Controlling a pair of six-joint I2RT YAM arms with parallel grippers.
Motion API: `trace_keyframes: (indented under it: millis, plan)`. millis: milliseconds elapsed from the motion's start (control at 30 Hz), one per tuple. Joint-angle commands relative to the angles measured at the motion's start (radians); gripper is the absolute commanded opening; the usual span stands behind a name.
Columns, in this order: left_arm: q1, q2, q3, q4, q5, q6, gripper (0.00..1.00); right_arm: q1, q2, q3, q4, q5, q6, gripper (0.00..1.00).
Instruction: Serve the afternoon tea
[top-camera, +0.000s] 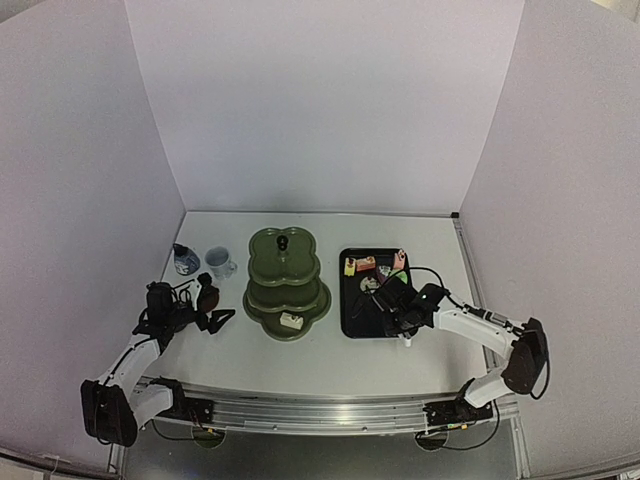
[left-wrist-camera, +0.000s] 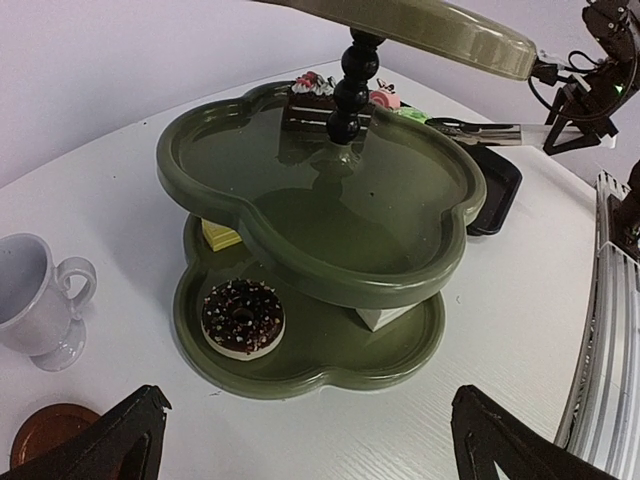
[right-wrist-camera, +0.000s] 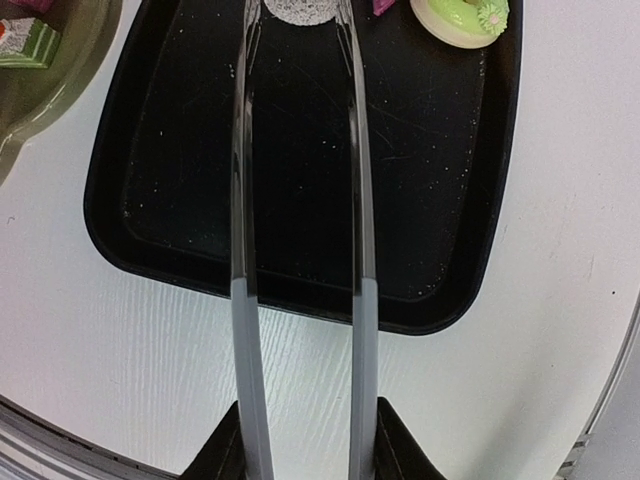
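Left fingers (left-wrist-camera: 120, 445) fill the bottom of their own wrist view, spread wide with nothing between them, over the bench (left-wrist-camera: 500, 330) at the 6 o'clock side of the olive-green stand (left-wrist-camera: 300, 200). On the stand's bottom tier a chocolate doughnut (left-wrist-camera: 242, 318) with sprinkles sits at 7 o'clock, a yellow cake (left-wrist-camera: 220, 235) at 9 o'clock and a white cake (left-wrist-camera: 385, 318) at 5 o'clock, half hidden under the middle tier. A pale bluish cup (left-wrist-camera: 35, 295) stands on the bench at 9 o'clock of the stand, and a brown coaster (left-wrist-camera: 45, 430) lies near it at its 6 o'clock, not touching it. Right fingers (right-wrist-camera: 215, 465) are clamped on the metal tongs (right-wrist-camera: 245, 330), which reach toward 12 o'clock over the black tray (right-wrist-camera: 420, 180); the tong tips stand either side of a white speckled doughnut (right-wrist-camera: 300, 8) at the tray's far end, and whether they touch it I cannot tell. A green doughnut (right-wrist-camera: 462, 18) lies on the tray at 3 o'clock of that one. From overhead the tray lies on the bench at 3 o'clock of the stand, just beside it, and a second, darker cup (top-camera: 185, 260) stands at the stand's 9 o'clock, on the far side of the pale one
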Motion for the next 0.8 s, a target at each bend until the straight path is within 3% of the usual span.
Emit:
trace_keyframes:
  millis: [0, 433, 767]
  plan:
    - [-0.004, -0.01, 0.043, 0.031, 0.012, -0.012, 1.0, -0.009, 0.014, -0.015, 0.064, -0.01, 0.012, 0.35]
    - [-0.003, 0.012, 0.055, 0.074, 0.005, 0.004, 1.0, -0.039, 0.099, 0.017, 0.074, 0.002, 0.033, 0.37]
    - [-0.003, 0.031, 0.056, 0.091, 0.004, 0.021, 1.0, -0.064, 0.163, 0.081, 0.106, -0.044, -0.049, 0.39]
